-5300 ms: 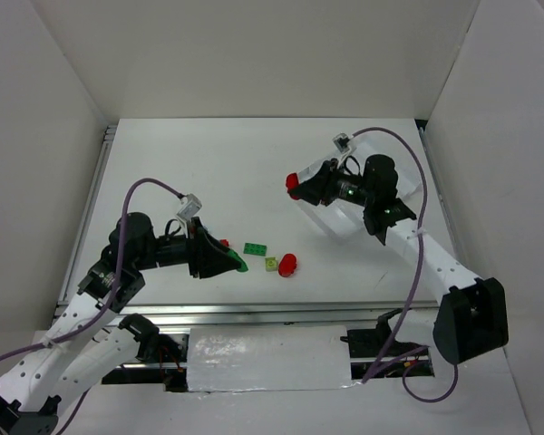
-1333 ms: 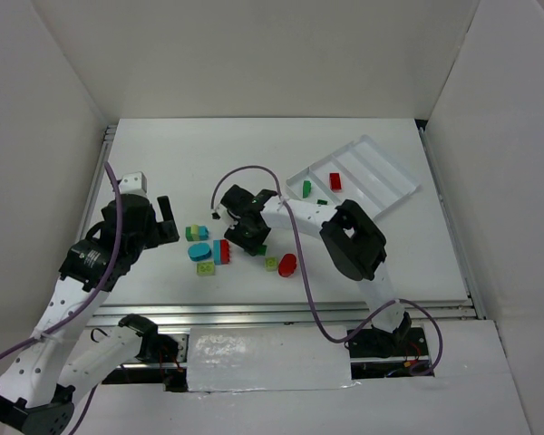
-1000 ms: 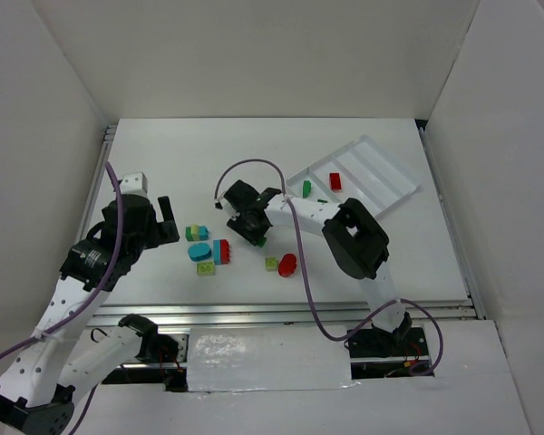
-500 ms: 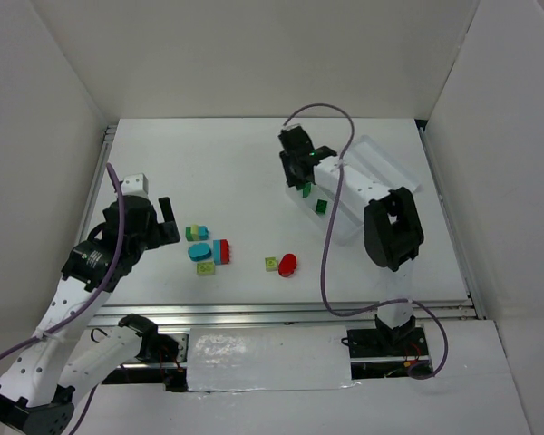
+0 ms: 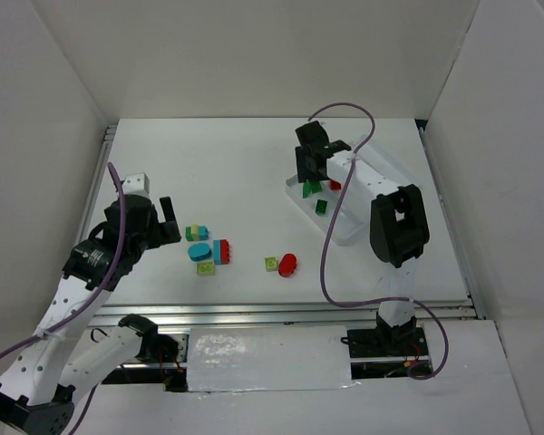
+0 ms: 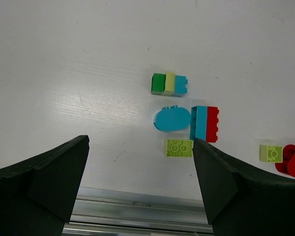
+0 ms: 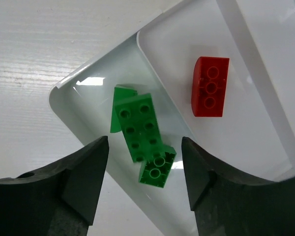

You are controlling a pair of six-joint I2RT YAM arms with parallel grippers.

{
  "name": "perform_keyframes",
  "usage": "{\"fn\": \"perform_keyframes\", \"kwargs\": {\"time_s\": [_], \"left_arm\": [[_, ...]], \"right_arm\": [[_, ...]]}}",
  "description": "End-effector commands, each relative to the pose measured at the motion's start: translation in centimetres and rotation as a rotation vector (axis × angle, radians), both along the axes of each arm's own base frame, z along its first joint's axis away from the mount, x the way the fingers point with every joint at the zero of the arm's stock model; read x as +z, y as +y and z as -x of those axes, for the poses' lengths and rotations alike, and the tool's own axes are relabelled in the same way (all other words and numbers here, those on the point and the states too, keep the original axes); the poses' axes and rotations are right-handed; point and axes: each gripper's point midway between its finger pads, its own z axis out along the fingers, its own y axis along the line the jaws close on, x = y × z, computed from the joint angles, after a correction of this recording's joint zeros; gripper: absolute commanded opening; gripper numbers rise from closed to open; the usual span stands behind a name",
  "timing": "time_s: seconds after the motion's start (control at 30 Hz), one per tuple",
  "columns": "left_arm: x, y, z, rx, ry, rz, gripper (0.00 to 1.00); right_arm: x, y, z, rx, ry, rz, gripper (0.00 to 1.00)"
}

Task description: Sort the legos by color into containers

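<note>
Above the end compartment of the white tray (image 7: pixel 83 110), the right claw (image 7: pixel 145 142) hangs with jaws parted, gripping nothing. Green legos (image 7: pixel 137 128) lie beneath it, and a red brick (image 7: pixel 210 86) lies in the adjoining compartment. The left claw (image 6: pixel 140 142), spread wide and empty, hovers over the table (image 6: pixel 64 73), where a rounded cyan brick (image 6: pixel 171 118), a lime brick (image 6: pixel 179 147) and other pieces lie loose, well apart from the tray.
</note>
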Motion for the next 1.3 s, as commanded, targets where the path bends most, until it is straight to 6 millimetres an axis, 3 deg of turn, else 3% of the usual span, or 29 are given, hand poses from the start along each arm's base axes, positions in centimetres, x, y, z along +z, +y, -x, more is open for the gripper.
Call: {"fn": "perform_keyframes", "kwargs": {"time_s": [0.0,0.17,0.23,0.3,0.33,0.4,0.43,0.47,0.53,0.57,0.63,0.67,0.7,0.73,1.0,1.27], "left_arm": [[0.3,-0.3,-0.6,-0.003,-0.021,0.015,1.00],[0.3,-0.2,-0.6,0.001,-0.023,0.014,0.99],[0.4,0.0,-0.6,0.013,-0.026,0.011,1.00],[0.4,0.4,-0.5,0.037,-0.030,0.006,1.00],[0.5,0.6,-0.5,0.049,-0.033,0.004,1.00],[0.4,0.9,-0.4,0.073,-0.031,0.002,1.00],[0.4,1.0,-0.3,0.076,-0.029,0.000,1.00],[0.5,0.9,-0.3,0.072,-0.036,0.004,1.00],[0.5,0.8,-0.4,0.067,-0.036,0.006,0.99],[0.3,0.7,-0.4,0.059,-0.029,0.004,1.00],[0.2,0.6,-0.5,0.056,-0.023,0.002,1.00],[0.0,0.5,-0.6,0.053,-0.014,0.000,1.00],[0.1,0.5,-0.6,0.053,-0.014,0.000,1.00],[0.0,0.5,-0.6,0.048,-0.014,0.001,1.00],[0.0,0.1,-0.6,0.025,-0.017,0.011,0.99],[-0.1,0.0,-0.6,0.019,-0.012,0.011,0.99]], "right_arm": [[0.3,0.2,-0.3,-0.034,-0.010,-0.004,0.71],[2.1,0.4,-0.4,-0.049,-0.037,-0.030,0.77],[3.1,2.0,0.7,-0.010,-0.025,-0.081,0.77],[3.2,4.5,2.4,0.036,-0.018,-0.132,0.78],[4.3,5.3,3.3,0.035,-0.039,-0.151,0.99],[3.7,6.0,5.5,-0.012,-0.021,-0.177,1.00],[4.6,6.8,6.9,-0.028,-0.050,-0.176,1.00],[3.4,6.5,8.5,-0.113,-0.036,-0.197,1.00],[3.7,7.5,10.6,-0.135,-0.054,-0.242,1.00],[2.2,8.4,12.8,-0.187,-0.025,-0.273,1.00],[2.0,8.2,14.6,-0.273,-0.047,-0.285,1.00],[0.7,8.2,16.4,-0.338,-0.035,-0.293,1.00],[0.6,7.8,17.0,-0.373,-0.055,-0.304,1.00],[-0.9,7.3,17.7,-0.415,-0.060,-0.311,1.00],[-5.4,7.2,21.4,-0.446,-0.001,-0.326,0.92],[-6.7,8.5,21.9,-0.429,0.023,-0.322,0.86]]}}
